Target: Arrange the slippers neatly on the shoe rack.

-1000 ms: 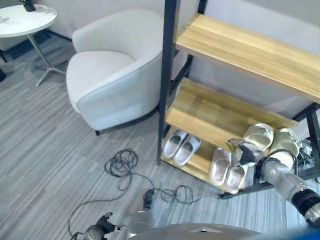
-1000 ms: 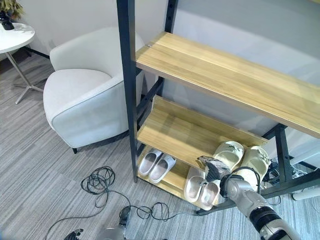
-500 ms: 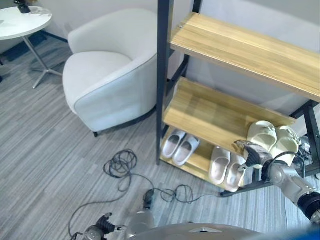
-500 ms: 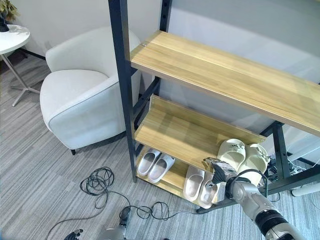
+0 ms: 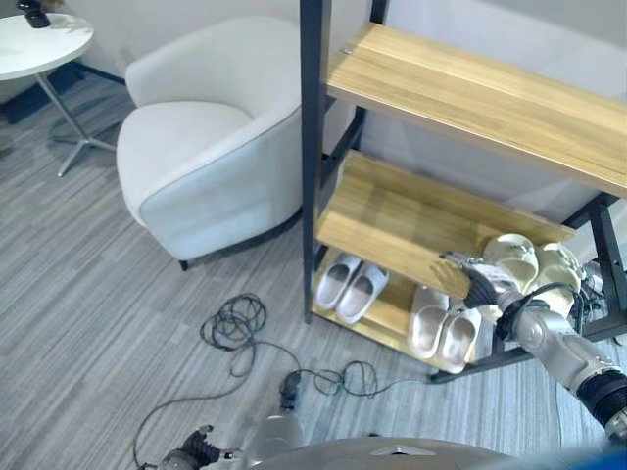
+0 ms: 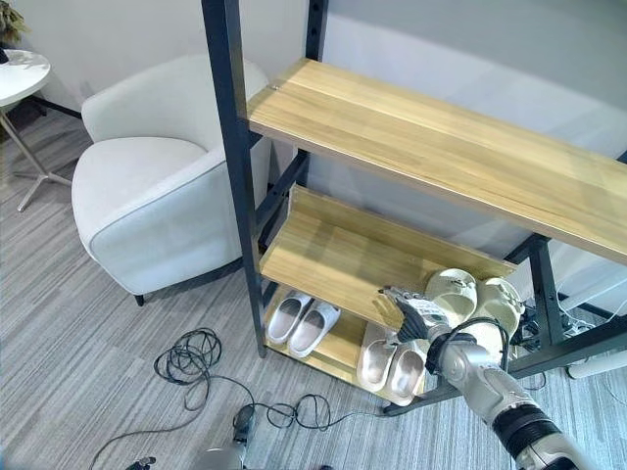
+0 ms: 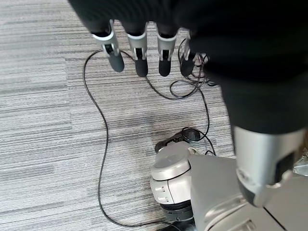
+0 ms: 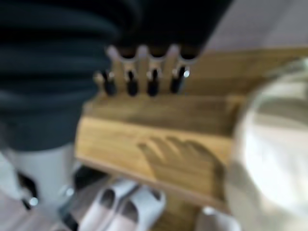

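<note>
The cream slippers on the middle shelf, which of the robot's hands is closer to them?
The right. The right hand sits just beside the cream slippers at the middle shelf's front edge, fingers straight. The left hand hangs low over the carpet, far from the rack.

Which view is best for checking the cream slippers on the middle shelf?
The right eye view: both cream slippers sit side by side at the middle shelf's right end, beside the right hand. The left eye view shows the same pair. The right wrist view catches a pale blur of one.
</note>
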You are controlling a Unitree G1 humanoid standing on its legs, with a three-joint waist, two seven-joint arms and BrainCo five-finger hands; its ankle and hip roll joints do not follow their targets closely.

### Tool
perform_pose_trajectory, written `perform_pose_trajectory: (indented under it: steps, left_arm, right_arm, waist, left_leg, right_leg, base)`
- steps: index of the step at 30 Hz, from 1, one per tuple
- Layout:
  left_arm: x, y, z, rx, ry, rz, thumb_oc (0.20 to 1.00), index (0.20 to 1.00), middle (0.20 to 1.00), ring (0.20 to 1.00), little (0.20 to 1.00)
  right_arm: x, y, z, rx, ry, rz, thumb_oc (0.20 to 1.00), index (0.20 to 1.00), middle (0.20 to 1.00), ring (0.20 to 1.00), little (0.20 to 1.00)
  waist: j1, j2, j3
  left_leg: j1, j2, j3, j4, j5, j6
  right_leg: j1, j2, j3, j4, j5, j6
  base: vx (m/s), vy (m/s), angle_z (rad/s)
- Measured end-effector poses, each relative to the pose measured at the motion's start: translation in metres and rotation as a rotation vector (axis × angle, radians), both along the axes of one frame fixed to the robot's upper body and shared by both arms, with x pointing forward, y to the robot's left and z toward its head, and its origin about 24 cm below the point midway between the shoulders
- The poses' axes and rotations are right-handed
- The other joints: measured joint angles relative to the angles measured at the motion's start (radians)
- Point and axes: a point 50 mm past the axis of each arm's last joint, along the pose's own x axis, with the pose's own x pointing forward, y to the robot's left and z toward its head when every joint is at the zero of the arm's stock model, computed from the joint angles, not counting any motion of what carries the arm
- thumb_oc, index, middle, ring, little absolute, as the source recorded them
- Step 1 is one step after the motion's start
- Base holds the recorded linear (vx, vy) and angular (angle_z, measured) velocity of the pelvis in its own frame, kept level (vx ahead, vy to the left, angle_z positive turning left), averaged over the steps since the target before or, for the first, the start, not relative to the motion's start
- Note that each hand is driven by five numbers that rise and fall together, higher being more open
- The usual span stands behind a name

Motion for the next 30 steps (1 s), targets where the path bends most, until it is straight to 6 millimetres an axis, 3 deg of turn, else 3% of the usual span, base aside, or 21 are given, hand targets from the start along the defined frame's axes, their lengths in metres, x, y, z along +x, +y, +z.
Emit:
perform_pose_trajectory:
  steps: [6, 11, 20, 22, 23, 24, 25, 26, 28, 29, 30]
  left_arm:
    - [-0.008, -0.004, -0.003, -0.010, 0.020, 0.018, 1.000, 1.000, 1.000, 1.000, 1.000]
    - [-0.008, -0.006, -0.003, -0.020, 0.016, 0.034, 1.000, 1.000, 1.000, 1.000, 1.000]
    - [-0.015, -0.008, -0.005, -0.022, 0.036, 0.041, 1.000, 1.000, 1.000, 1.000, 1.000]
    - [-0.019, -0.009, -0.006, -0.017, 0.048, 0.051, 1.000, 1.000, 1.000, 1.000, 1.000]
    - [-0.016, -0.013, -0.007, -0.026, 0.046, 0.046, 1.000, 1.000, 1.000, 1.000, 1.000]
    - [-0.018, -0.010, -0.007, -0.021, 0.052, 0.050, 1.000, 1.000, 1.000, 1.000, 1.000]
    - [-0.021, -0.012, -0.008, -0.034, 0.060, 0.067, 1.000, 1.000, 1.000, 1.000, 1.000]
    - [-0.015, -0.015, -0.009, -0.047, 0.050, 0.073, 1.000, 1.000, 1.000, 1.000, 1.000]
    - [-0.017, -0.015, -0.010, -0.058, 0.070, 0.106, 1.000, 1.000, 1.000, 1.000, 1.000]
    - [-0.013, -0.016, -0.010, -0.062, 0.060, 0.099, 1.000, 1.000, 1.000, 1.000, 1.000]
    - [-0.004, -0.018, -0.009, -0.069, 0.037, 0.092, 1.000, 1.000, 1.000, 1.000, 1.000]
  right_arm:
    - [-0.025, -0.004, 0.012, 0.062, -0.077, -0.018, 1.000, 1.000, 1.000, 1.000, 1.000]
    - [-0.079, -0.010, -0.028, 0.107, 0.125, -0.079, 1.000, 1.000, 1.000, 1.000, 1.000]
    - [-0.124, -0.017, -0.083, 0.223, 0.338, -0.276, 1.000, 1.000, 1.000, 1.000, 1.000]
    - [-0.153, -0.033, -0.122, 0.381, 0.463, -0.610, 1.000, 1.000, 1.000, 1.000, 1.000]
    - [-0.168, -0.038, -0.132, 0.450, 0.495, -0.714, 1.000, 1.000, 1.000, 1.000, 1.000]
    - [-0.190, -0.049, -0.155, 0.595, 0.534, -0.995, 1.000, 1.000, 1.000, 1.000, 1.000]
    - [-0.223, -0.055, -0.167, 0.629, 0.631, -1.197, 1.000, 1.000, 1.000, 1.000, 1.000]
    - [-0.236, -0.053, -0.170, 0.658, 0.649, -1.252, 1.000, 1.000, 1.000, 1.000, 1.000]
    - [-0.270, -0.051, -0.185, 0.771, 0.689, -1.612, 1.000, 1.000, 1.000, 1.000, 1.000]
    - [-0.279, -0.048, -0.186, 0.774, 0.715, -1.620, 1.000, 1.000, 1.000, 1.000, 1.000]
    - [-0.293, -0.042, -0.187, 0.803, 0.724, -1.659, 1.000, 1.000, 1.000, 1.000, 1.000]
  waist:
    - [-0.014, -0.009, 0.000]
    - [-0.051, -0.017, -0.008]
    - [-0.089, 0.004, -0.021]
    - [-0.080, 0.006, -0.035]
    - [-0.085, 0.008, -0.037]
    - [-0.087, 0.008, -0.040]
    - [-0.091, 0.026, -0.040]
    - [-0.113, 0.032, -0.041]
    - [-0.122, 0.043, -0.057]
    - [-0.124, 0.044, -0.057]
    - [-0.143, 0.064, -0.059]
  left_leg:
    - [0.027, 0.002, 0.012, -0.001, -0.006, 0.001]
    - [0.031, 0.006, 0.027, -0.001, -0.006, 0.001]
    - [0.066, 0.019, 0.062, -0.002, -0.011, 0.001]
    - [0.081, 0.024, 0.080, -0.005, -0.017, 0.001]
    - [0.082, 0.024, 0.083, -0.001, -0.018, 0.001]
    - [0.089, 0.025, 0.086, -0.004, -0.019, 0.002]
    - [0.096, 0.028, 0.103, -0.006, -0.022, 0.003]
    - [0.096, 0.030, 0.107, -0.006, -0.022, 0.003]
    - [0.097, 0.036, 0.115, -0.006, -0.023, 0.001]
    - [0.096, 0.036, 0.115, -0.006, -0.023, 0.001]
    - [0.098, 0.037, 0.119, -0.006, -0.025, -0.001]
  right_leg:
    - [0.020, -0.002, 0.005, 0.000, -0.002, -0.002]
    - [0.015, -0.003, 0.021, 0.003, -0.011, -0.015]
    - [0.011, -0.004, 0.065, 0.037, -0.024, -0.012]
    - [0.013, -0.002, 0.081, 0.047, -0.029, -0.012]
    - [0.011, -0.005, 0.088, 0.053, -0.035, -0.010]
    - [0.010, -0.004, 0.095, 0.063, -0.037, -0.008]
    - [0.008, -0.002, 0.109, 0.063, -0.037, -0.006]
    - [0.003, -0.005, 0.115, 0.064, -0.036, -0.008]
    - [0.001, 0.003, 0.122, 0.064, -0.035, -0.008]
    - [0.000, 0.002, 0.122, 0.065, -0.035, -0.008]
    - [-0.006, -0.004, 0.131, 0.067, -0.035, -0.009]
  base:
    - [-0.04, 0.039, -0.06]
    - [-0.07, 0.061, -0.08]
    - [-0.05, 0.049, -0.13]
    - [-0.03, 0.041, -0.20]
    - [-0.03, 0.030, -0.16]
    - [-0.03, 0.000, -0.27]
    - [-0.02, -0.004, -0.31]
    - [-0.02, -0.004, -0.29]
    - [0.00, -0.007, -0.14]
    - [-0.01, -0.026, -0.11]
    - [-0.01, -0.035, -0.12]
